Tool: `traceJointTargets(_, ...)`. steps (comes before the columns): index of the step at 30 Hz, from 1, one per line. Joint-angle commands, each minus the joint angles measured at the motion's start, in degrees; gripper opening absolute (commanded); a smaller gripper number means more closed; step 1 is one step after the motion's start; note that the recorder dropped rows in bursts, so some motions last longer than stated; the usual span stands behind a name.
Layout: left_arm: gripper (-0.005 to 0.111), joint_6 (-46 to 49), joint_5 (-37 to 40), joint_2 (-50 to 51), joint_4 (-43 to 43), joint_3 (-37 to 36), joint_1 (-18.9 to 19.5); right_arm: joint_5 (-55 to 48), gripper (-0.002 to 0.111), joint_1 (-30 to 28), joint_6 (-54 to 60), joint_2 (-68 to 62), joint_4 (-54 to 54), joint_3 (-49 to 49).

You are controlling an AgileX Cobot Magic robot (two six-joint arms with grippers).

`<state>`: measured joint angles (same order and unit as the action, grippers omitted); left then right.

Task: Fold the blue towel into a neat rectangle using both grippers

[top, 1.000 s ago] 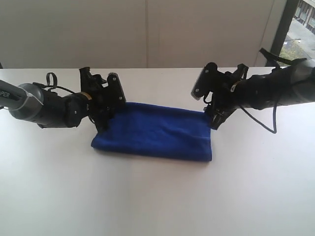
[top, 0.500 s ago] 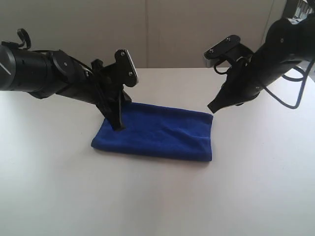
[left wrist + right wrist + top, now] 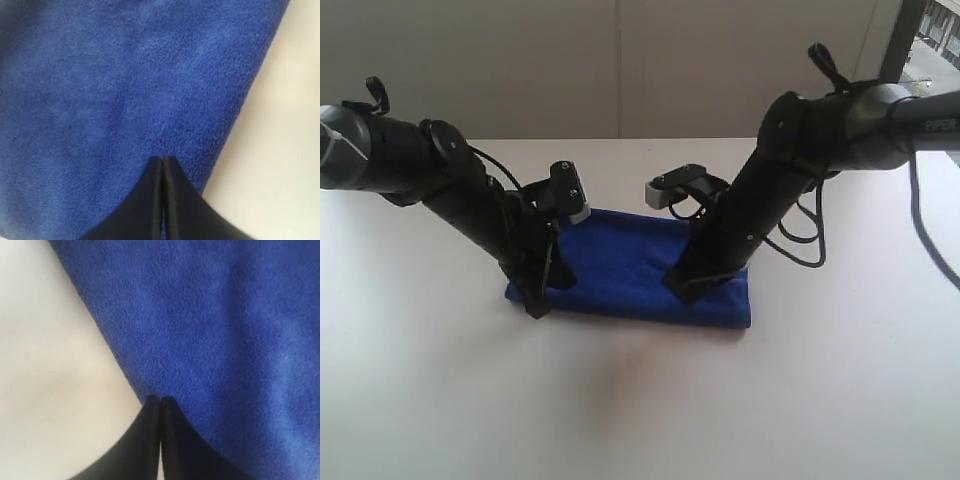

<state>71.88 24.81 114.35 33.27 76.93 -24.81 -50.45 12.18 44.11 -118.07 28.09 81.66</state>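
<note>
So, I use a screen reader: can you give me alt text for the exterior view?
A folded blue towel lies on a white table, and two black robot arms reach down onto it. The left gripper meets its near left corner, the right gripper its near edge; both look shut.

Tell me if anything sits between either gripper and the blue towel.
Nothing visible does. The left gripper and the right gripper, both shut, slant down at the blue towel near its edge, with only cloth and table under their tips.
</note>
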Motion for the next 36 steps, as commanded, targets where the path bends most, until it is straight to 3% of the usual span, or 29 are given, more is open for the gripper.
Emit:
traceJointTargets(1,0.000,-3.0,2.8,0.4,-3.2,-0.3,0.2,-0.6,0.000,0.3,0.3,-1.8,-3.1,0.4)
traceJointTargets(14,0.000,-3.1,1.6,-1.2,-4.0,-0.3,0.2,-4.3,0.000,0.5,-1.2,-0.7,-9.7,0.4)
traceJointTargets(20,0.000,-3.2,1.2,-3.8,-4.2,-0.3,0.3,6.9,0.000,3.9,-0.7,3.6,-8.4,0.9)
traceJointTargets(28,0.000,-10.7,5.1,-5.4,-6.8,-0.3,5.8,11.8,0.000,8.9,-0.8,-4.6,-8.6,8.3)
traceJointTargets(36,0.000,-10.5,7.1,-5.4,-6.8,-0.3,8.8,7.1,0.000,12.4,0.4,-10.3,-8.9,12.6)
